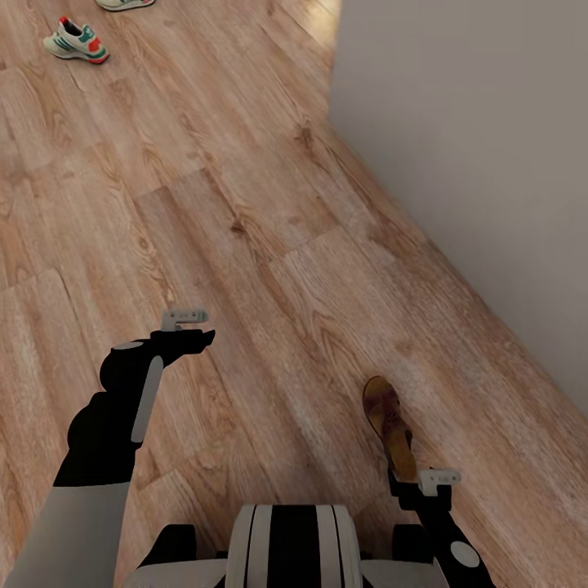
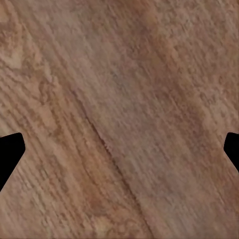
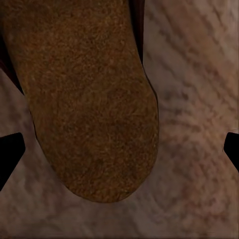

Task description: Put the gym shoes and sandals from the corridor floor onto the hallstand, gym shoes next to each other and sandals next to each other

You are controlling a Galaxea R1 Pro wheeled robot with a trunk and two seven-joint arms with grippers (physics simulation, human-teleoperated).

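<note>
One dark brown sandal (image 1: 390,425) with a tan footbed lies on the wood-plank corridor floor (image 1: 245,229) close in front of the robot's base. My right gripper (image 1: 425,483) hangs open just over its near end. In the right wrist view the sandal (image 3: 89,99) lies below and between the widely spread fingertips (image 3: 10,157). My left gripper (image 1: 192,327) is open over bare floor, with nothing between its fingertips (image 2: 10,154). Two white gym shoes lie far off at the upper left: one (image 1: 76,42) in full, the other (image 1: 125,4) cut by the picture's edge. The hallstand is out of view.
A plain grey wall (image 1: 490,163) runs along the right side of the corridor, meeting the floor on a diagonal line close to the sandal. Open floor stretches between the robot and the gym shoes.
</note>
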